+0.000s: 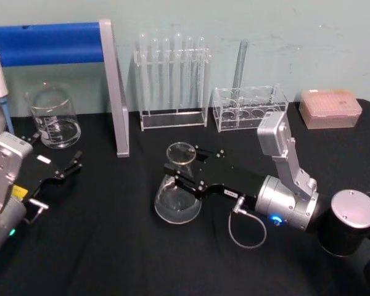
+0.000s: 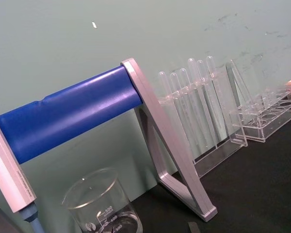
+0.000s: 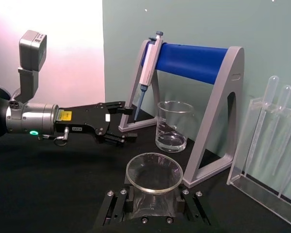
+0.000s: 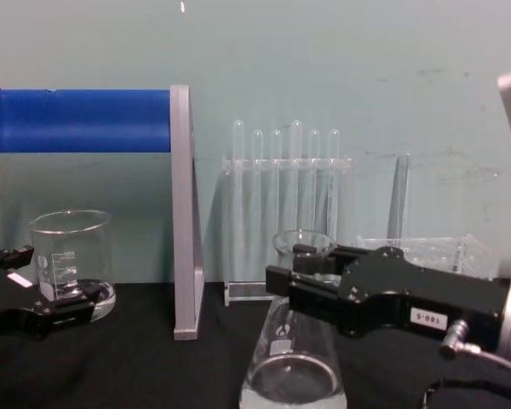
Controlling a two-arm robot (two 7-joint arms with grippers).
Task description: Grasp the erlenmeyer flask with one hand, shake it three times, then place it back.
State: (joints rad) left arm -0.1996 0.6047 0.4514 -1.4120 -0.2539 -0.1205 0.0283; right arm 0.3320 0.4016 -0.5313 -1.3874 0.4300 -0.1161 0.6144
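The erlenmeyer flask (image 1: 176, 200) is clear glass with a little liquid, and it stands at the middle of the black table. My right gripper (image 1: 186, 168) reaches in from the right and is shut on its narrow neck, just under the flared rim. In the right wrist view the black fingers (image 3: 120, 205) press both sides of the neck below the rim of the flask (image 3: 153, 172). The chest view shows the right gripper (image 4: 311, 273) above the flask's cone (image 4: 291, 366). Whether the base rests on the table I cannot tell. My left gripper (image 1: 57, 151) stays open at the left, beside the beaker.
A glass beaker (image 1: 54, 117) stands back left under a blue-barred pipette stand (image 1: 117, 92) holding a pipette (image 3: 148, 73). Behind the flask is a test tube rack (image 1: 172, 80), then a low clear rack (image 1: 250, 108) and a pink tip box (image 1: 330, 108).
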